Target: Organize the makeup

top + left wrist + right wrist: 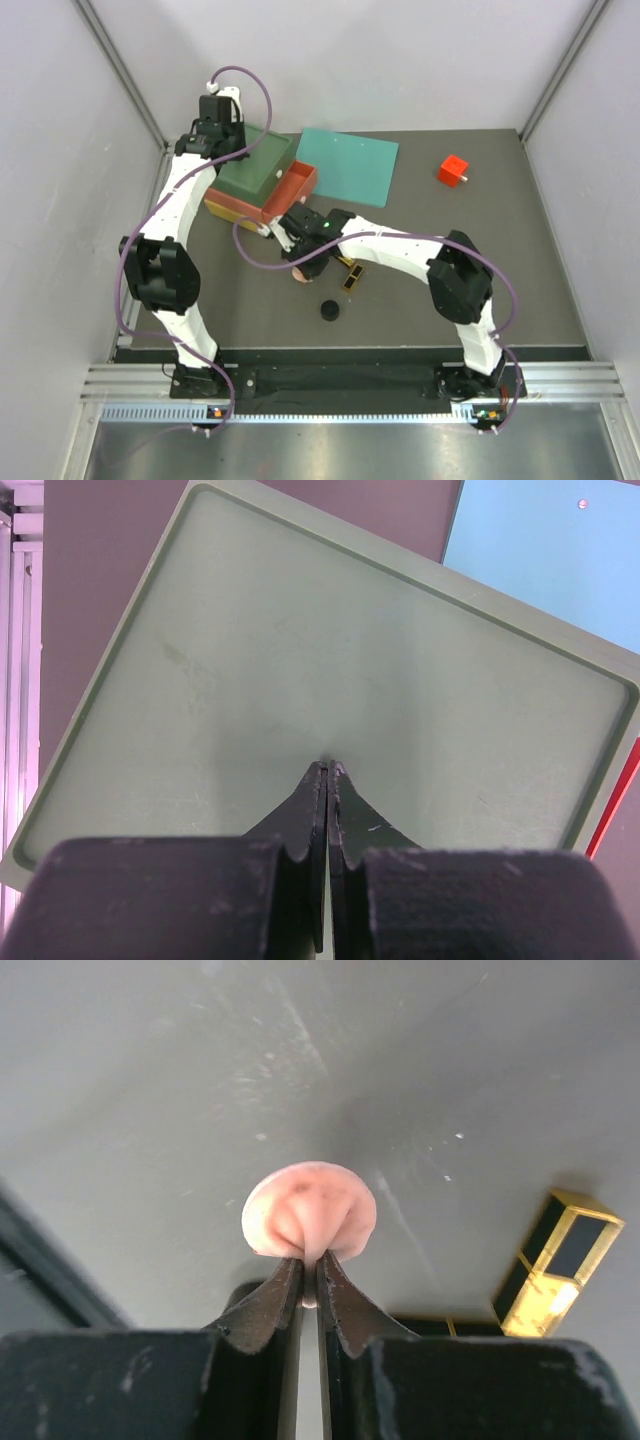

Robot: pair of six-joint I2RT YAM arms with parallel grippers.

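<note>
Progress looks early. The right gripper [309, 1260] has its fingers [272, 1300] pinched on the edge of the pink disc [308, 1210], just in front of the red bin [292, 188]; I cannot tell whether the disc is clear of the desk [420, 290]. Two black-and-gold cases lie loose to the right of the disc, and the black jar [329, 311] sits farther from the bin. The left gripper [328, 765], fingers pressed together on nothing, hangs over the green top of the drawer unit. No tubes show. As far as the bin shows, no makeup is inside, so I judge nearly all the sorting remains.
</note>
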